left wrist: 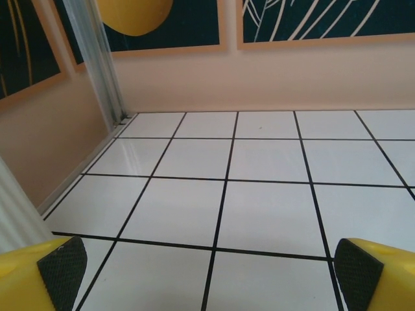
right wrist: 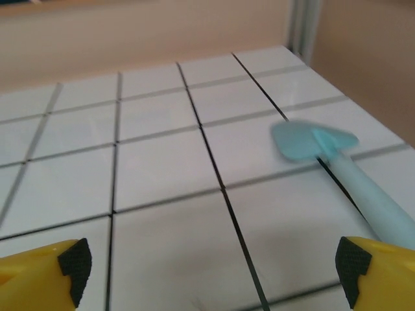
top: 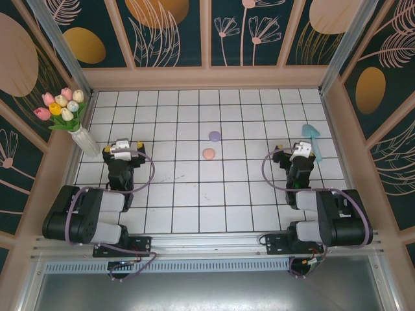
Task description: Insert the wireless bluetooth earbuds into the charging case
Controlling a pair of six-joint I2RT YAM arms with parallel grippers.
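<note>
As the arms stand: both are folded back on themselves at the near edge, elbows low and outboard, forearms reaching a short way up the table.
Left gripper [left wrist: 211,269]: level and low over the tiles, aimed at the far-left corner. Jaws spread wide, nothing between them.
Right gripper [right wrist: 214,269]: same low, level pose, aimed at the far-right corner. Jaws spread wide, nothing held.
Pads [left wrist: 61,265]: black, finely cross-hatched rubber set into glossy yellow finger bodies, the same on both wrists.
Arm bodies: matte black housings with grey link covers. A lilac cable loops beside each wrist.
Purple piece [top: 214,136]: small, rounded and smooth, lying mid-table. Too small to tell bud from case.
Pink piece [top: 208,154]: same rounded shape, salmon-pink, just nearer than the purple one and apart from it. Both lie between the two arms, well clear of either gripper.
Table [top: 194,194]: glossy white square tiles with thin black grout lines and faint scuffs near the middle.
Spatula [right wrist: 350,175]: pale teal and matte, with a flat rounded-triangle head and a straight round handle. It lies flat just ahead and right of the right gripper, its handle running toward the right finger.
Vase [top: 84,141]: white and ribbed, at the left edge beside the left gripper, holding pink, yellow and cream tulips [top: 61,103].
Walls: dark teal panels with gold discs and line-drawn leaves, framed in pale wood.
</note>
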